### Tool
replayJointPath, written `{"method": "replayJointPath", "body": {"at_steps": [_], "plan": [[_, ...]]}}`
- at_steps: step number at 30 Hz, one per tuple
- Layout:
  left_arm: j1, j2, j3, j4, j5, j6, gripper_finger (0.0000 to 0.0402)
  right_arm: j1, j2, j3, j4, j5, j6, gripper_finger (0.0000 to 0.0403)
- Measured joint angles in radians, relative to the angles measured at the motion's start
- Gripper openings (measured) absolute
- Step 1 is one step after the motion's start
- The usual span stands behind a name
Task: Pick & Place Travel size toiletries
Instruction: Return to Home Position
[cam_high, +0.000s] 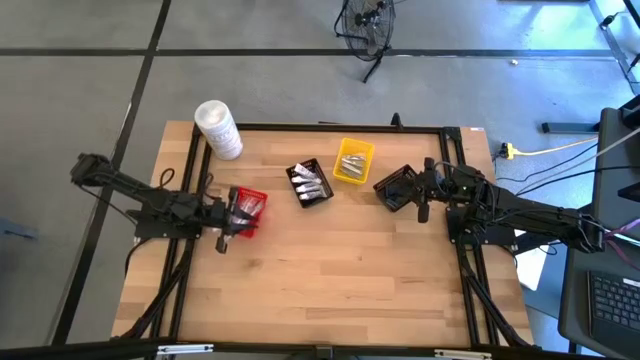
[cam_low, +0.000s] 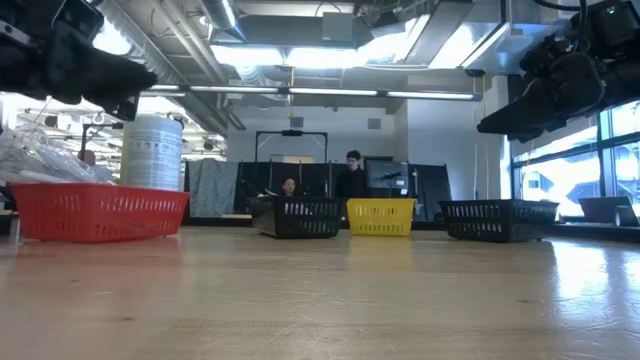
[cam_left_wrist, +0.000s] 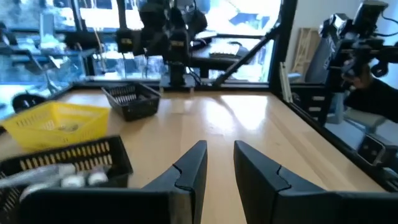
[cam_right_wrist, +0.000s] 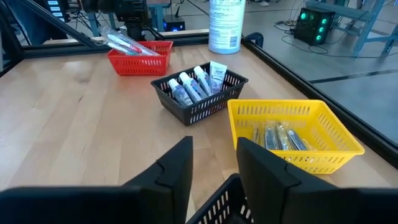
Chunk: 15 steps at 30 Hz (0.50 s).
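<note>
Toiletries lie sorted in small baskets. White tubes (cam_right_wrist: 196, 81) fill a black basket (cam_high: 310, 183). Silvery sachets (cam_right_wrist: 280, 137) lie in a yellow basket (cam_high: 353, 160). Thin wrapped sticks (cam_right_wrist: 127, 43) stick out of a red basket (cam_high: 250, 203). A second black basket (cam_high: 395, 188) stands on the table with nothing showing in it. My left gripper (cam_high: 228, 213) hangs open above the red basket's left side, holding nothing. My right gripper (cam_right_wrist: 213, 158) is open above the second black basket (cam_low: 497, 218), well clear of it in the low view.
A large white tub (cam_high: 218, 128) stands at the table's far left corner. The near half of the wooden table (cam_high: 340, 280) is bare wood. A dark frame rail (cam_high: 320, 127) runs around the table's edges. People sit in the room beyond (cam_low: 350, 165).
</note>
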Motion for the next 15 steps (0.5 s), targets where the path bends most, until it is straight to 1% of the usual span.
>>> {"method": "replayJointPath", "body": {"at_steps": [3,5,10,13,15], "plan": [[0.012,-0.011,0.002,0.011,0.006,0.027,0.0075,-0.001,-0.004,0.000,0.017,0.000,-0.033,0.0134],[0.018,-0.019,0.002,0.001,0.004,0.017,0.0075,-0.003,-0.020,0.000,0.034,0.000,-0.047,0.0138],[0.030,-0.033,0.002,-0.043,0.002,-0.011,0.0075,-0.003,-0.092,0.001,-0.020,-0.004,-0.070,0.0146],[0.031,-0.034,0.002,-0.042,0.003,-0.009,0.0075,-0.002,-0.137,0.001,-0.015,-0.041,-0.072,0.0150],[0.030,-0.034,0.002,-0.042,0.003,-0.009,0.0075,-0.001,-0.167,0.001,-0.033,-0.045,-0.075,0.0153]]}}
